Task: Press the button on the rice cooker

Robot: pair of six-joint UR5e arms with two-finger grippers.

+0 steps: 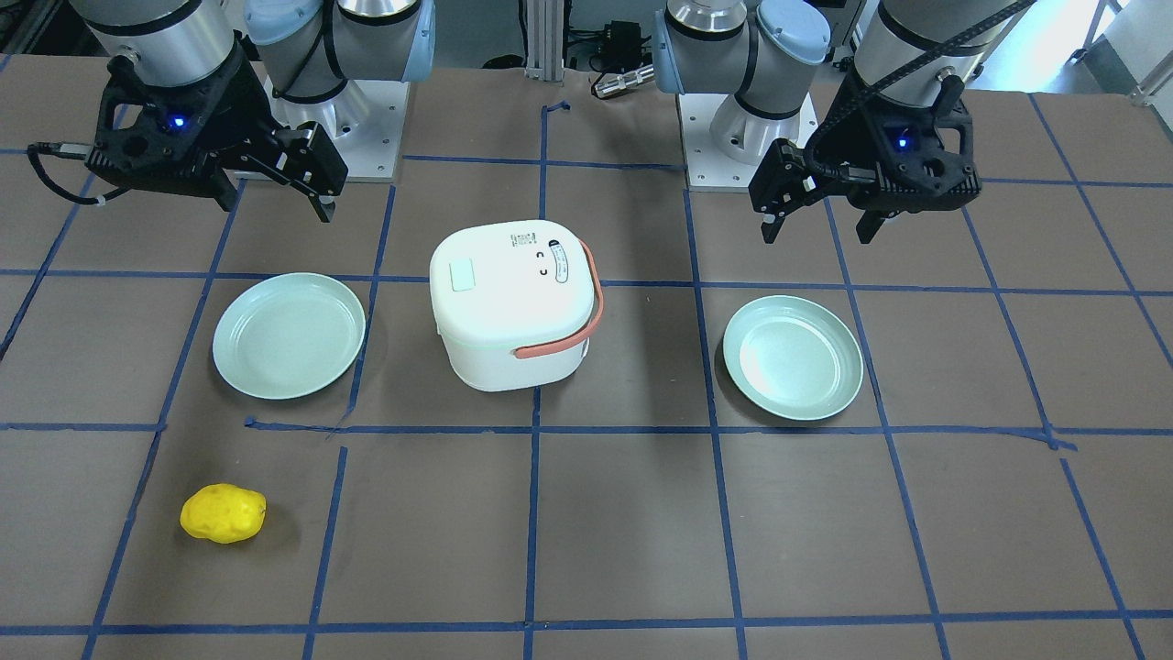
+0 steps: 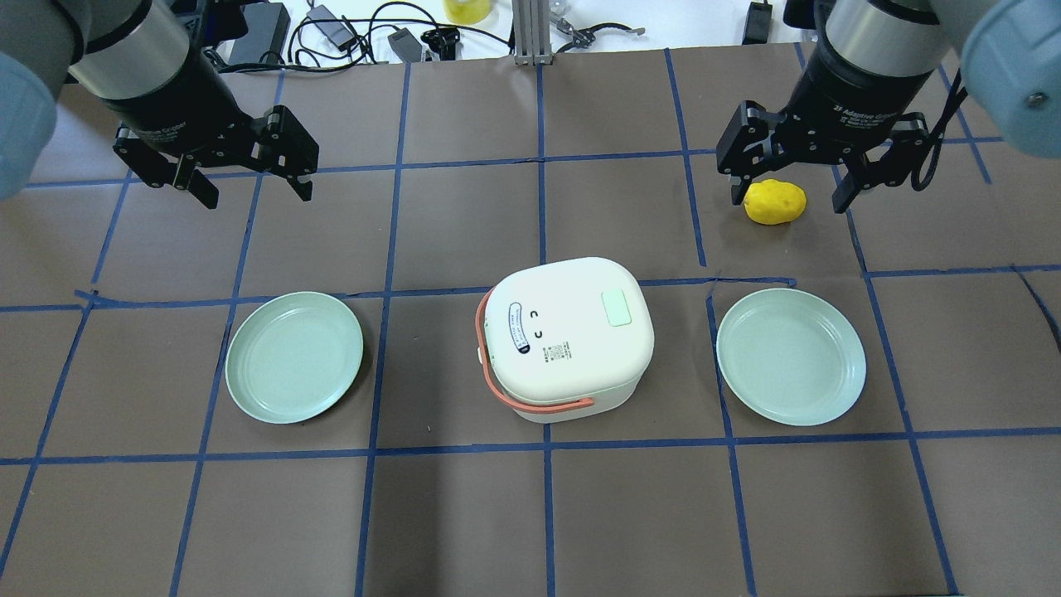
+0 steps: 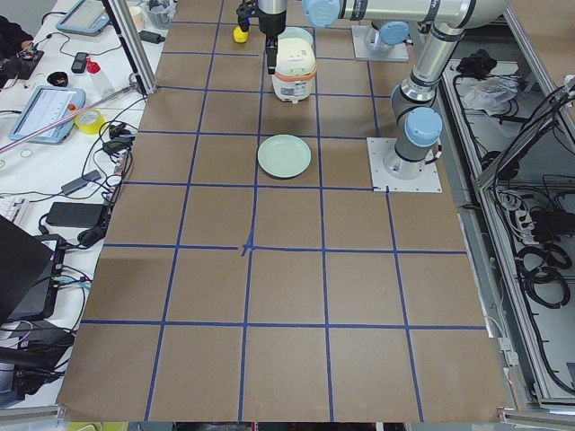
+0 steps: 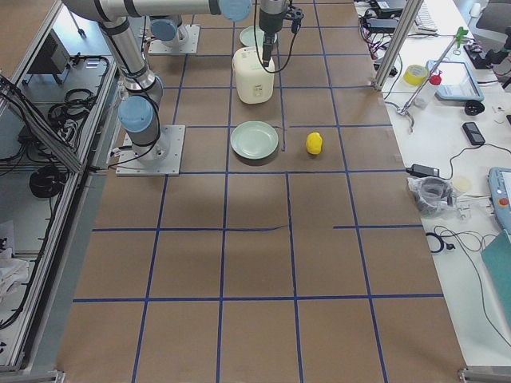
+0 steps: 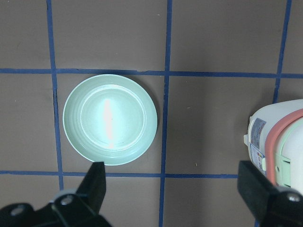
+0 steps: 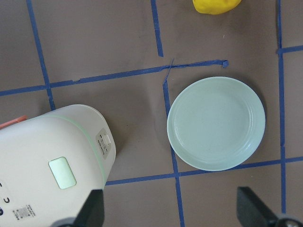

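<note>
White cooker (image 2: 568,340) apart from right end effector (image 2: 788,201)

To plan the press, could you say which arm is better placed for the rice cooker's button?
Probably the right: the green button sits rightward on the lid, nearer the open right gripper.

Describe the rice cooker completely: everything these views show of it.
The rice cooker is a cream-white, rounded-square appliance that looks plastic, upright with its lid shut. The lid carries a pale green rectangular button and a printed oval label. A salmon handle lies folded down around one side. It stands on the brown table between the left plate and the right plate, touching neither; nothing else touches it.
</note>
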